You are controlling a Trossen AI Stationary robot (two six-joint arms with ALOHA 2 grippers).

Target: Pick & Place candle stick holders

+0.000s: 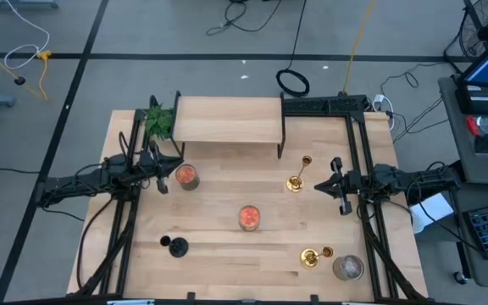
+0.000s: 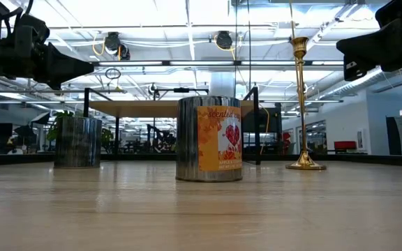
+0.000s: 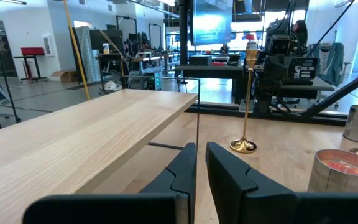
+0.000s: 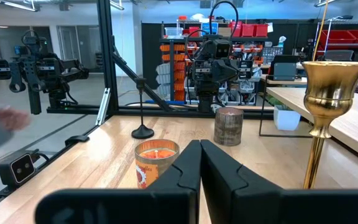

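Three holders: two gold, one black, all upright on the wooden table (image 1: 227,246), none held.
Gold holder by the shelf: gold holder (image 1: 296,180) stands right of centre, just in front of the raised wooden shelf (image 1: 227,119) and near the right gripper; the low view shows its full slim stem and cup (image 2: 300,104), which the high view foreshortens.
Second gold holder: second gold holder (image 1: 312,257) stands near the front right corner, beside a grey tin (image 1: 347,268); the low view does not show it.
Black holder: black holder (image 1: 177,246) stands front left; the right wrist view shows it as a thin stem on a round base (image 4: 142,112).
Candle tins: an orange-labelled candle tin (image 1: 249,217) sits mid-table; another tin (image 1: 186,176) sits near the left gripper.
Left gripper: left gripper (image 1: 161,176) hovers at the shelf's left end with fingers (image 3: 179,174) closed on nothing, a fact its wrist view shows.
Right gripper: right gripper (image 1: 327,185) hovers just right of the first gold holder, fingers (image 4: 185,168) pressed together and empty.
Plant: a green plant (image 1: 159,121) sits at the shelf's left end.
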